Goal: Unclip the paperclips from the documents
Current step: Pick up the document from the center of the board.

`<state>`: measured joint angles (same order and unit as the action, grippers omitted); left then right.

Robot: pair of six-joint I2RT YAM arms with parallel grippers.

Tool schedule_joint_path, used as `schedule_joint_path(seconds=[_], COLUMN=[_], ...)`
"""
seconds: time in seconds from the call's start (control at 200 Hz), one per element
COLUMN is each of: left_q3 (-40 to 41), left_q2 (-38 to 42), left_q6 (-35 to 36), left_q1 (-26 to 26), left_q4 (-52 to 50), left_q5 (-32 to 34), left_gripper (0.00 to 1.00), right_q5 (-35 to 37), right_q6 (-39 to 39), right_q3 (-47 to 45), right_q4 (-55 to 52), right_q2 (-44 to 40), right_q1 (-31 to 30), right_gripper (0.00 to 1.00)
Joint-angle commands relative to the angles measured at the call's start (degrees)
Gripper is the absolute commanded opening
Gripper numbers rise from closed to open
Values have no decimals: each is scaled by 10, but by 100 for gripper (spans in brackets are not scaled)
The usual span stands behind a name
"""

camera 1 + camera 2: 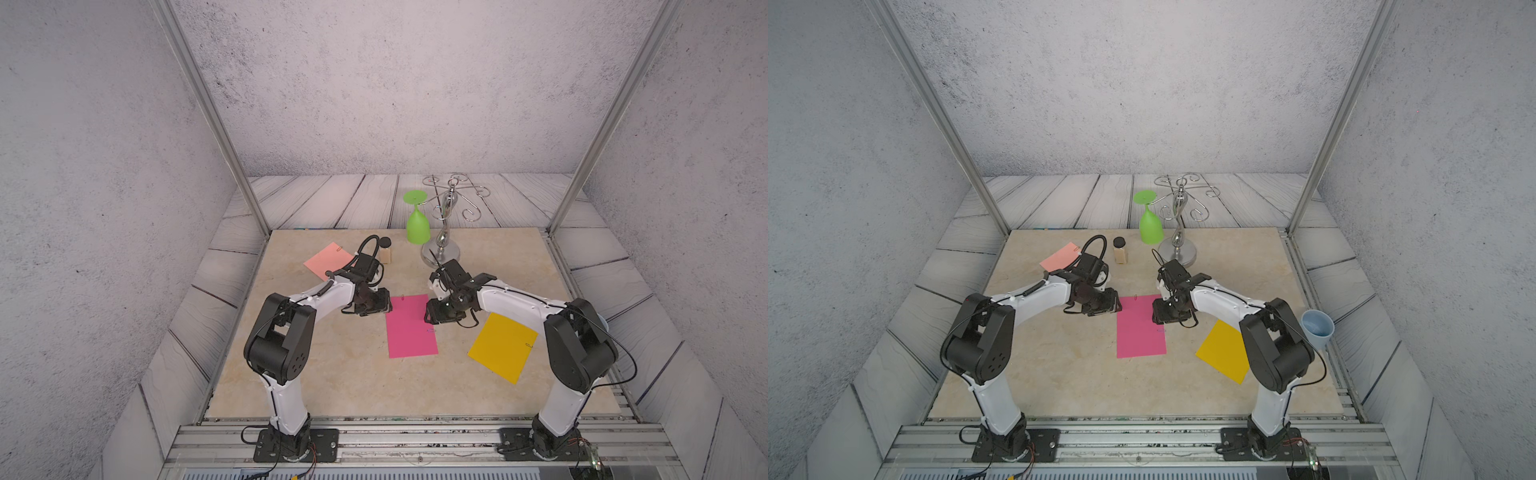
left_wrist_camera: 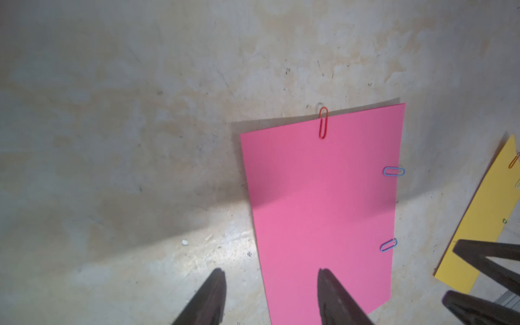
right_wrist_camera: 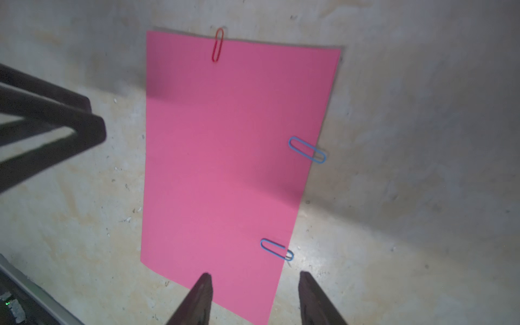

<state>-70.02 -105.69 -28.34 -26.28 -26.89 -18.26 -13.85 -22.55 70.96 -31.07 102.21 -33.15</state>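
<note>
A magenta document [image 1: 411, 332] [image 2: 323, 211] [image 3: 225, 154] lies mid-table between both arms. A red paperclip [image 2: 323, 123] [image 3: 217, 45] sits on its far edge and two blue paperclips [image 3: 307, 150] [image 3: 277, 249] on its right edge. My left gripper [image 2: 270, 273] is open, straddling the sheet's left edge. My right gripper [image 3: 255, 275] is open too, straddling the right edge just short of the nearer blue clip. A salmon document [image 1: 328, 261] lies at the back left. A yellow document [image 1: 503, 347] lies to the right with a clip [image 1: 528, 345] on its edge.
A chrome wire stand [image 1: 442, 245] at the back holds a green glass [image 1: 417, 224] upside down. A small jar with a black lid [image 1: 1120, 251] stands behind the left wrist. A light blue cup [image 1: 1317, 328] sits off the mat's right edge.
</note>
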Motion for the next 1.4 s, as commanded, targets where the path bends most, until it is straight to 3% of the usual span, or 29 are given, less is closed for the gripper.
schedule_joint_path(seconds=[0.0, 0.27, 1.056, 1.391], left_q3=[-9, -19, -23, -27], left_q2=[-9, -34, -84, -101], left_q6=[-12, -21, -50, -59], left_q1=[-5, -5, -4, -4], left_q4=[-16, 6, 57, 66], left_q5=[15, 7, 6, 8], left_gripper=[55, 51, 46, 42], right_q5=[13, -10, -10, -25], right_q6=[-8, -17, -25, -23], right_q3=[8, 1, 5, 10], right_q4=[8, 42, 60, 53], right_q2=[28, 63, 124, 136], right_q1=[9, 14, 15, 15], right_gripper=[49, 38, 28, 28])
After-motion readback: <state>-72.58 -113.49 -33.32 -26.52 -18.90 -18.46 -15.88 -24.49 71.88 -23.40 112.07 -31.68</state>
